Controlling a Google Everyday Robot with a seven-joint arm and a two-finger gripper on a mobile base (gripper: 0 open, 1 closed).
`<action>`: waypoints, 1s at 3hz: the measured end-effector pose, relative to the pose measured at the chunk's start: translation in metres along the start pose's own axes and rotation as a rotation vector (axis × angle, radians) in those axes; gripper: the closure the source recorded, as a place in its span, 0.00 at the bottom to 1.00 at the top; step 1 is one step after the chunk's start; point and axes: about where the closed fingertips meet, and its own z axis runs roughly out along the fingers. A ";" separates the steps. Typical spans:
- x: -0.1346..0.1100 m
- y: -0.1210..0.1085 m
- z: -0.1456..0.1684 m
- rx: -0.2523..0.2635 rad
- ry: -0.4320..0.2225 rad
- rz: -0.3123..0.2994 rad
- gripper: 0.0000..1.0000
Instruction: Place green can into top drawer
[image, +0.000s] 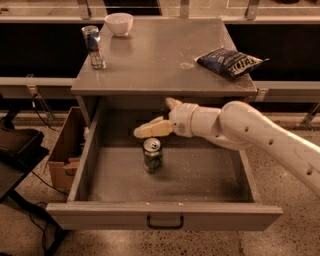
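Camera view shows the green can (152, 155) upright inside the top drawer (210, 176), just below and apart from the gripper (163, 118), whose fingers are spread, holding nothing.

Looking like a lab/office test bay: grey cabinet (160, 65) standing on speckled floor (280, 240), cardboard box (62, 155) sitting lower left; gripper (153, 116) hovering mid-frame, jaws spread.

The green can (152, 155) stands in the top drawer (165, 216), the pincer (163, 118) just above it.
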 end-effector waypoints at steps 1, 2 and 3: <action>-0.033 -0.009 -0.013 -0.002 0.027 -0.031 0.00; -0.025 -0.006 -0.012 -0.002 0.027 -0.031 0.00; -0.022 -0.006 -0.011 -0.002 0.027 -0.031 0.02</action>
